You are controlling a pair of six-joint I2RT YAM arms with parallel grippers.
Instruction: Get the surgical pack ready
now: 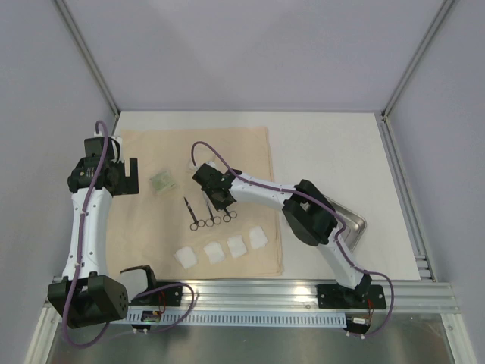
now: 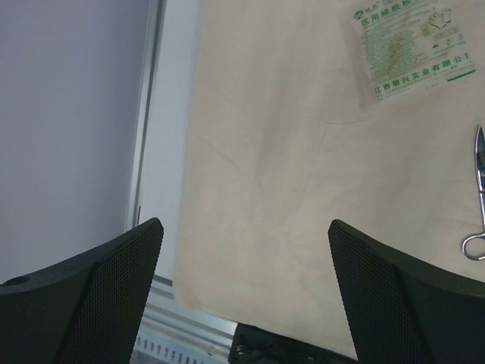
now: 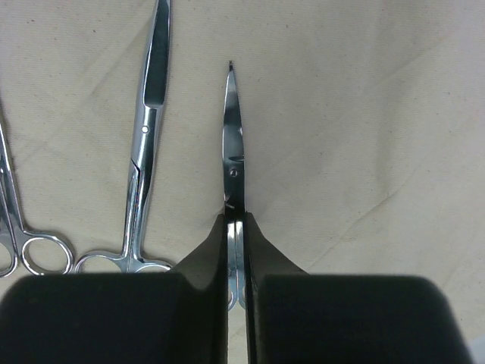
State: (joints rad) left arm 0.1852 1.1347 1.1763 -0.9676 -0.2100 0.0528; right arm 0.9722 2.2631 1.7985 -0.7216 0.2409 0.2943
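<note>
R gripper (image 3: 236, 231) clenched on scissors (image 3: 233, 144) at mid-cloth (image 1: 250, 148). L gripper (image 2: 242, 227) released, wide open, nothing in it, over cloth's left edge. Gauze (image 1: 214, 252) in a row on cloth's near edge; tray (image 1: 356, 222) just off cloth's right side.

The white packet (image 2: 413, 49) bears green Chinese print, including 实业有限公司.
</note>
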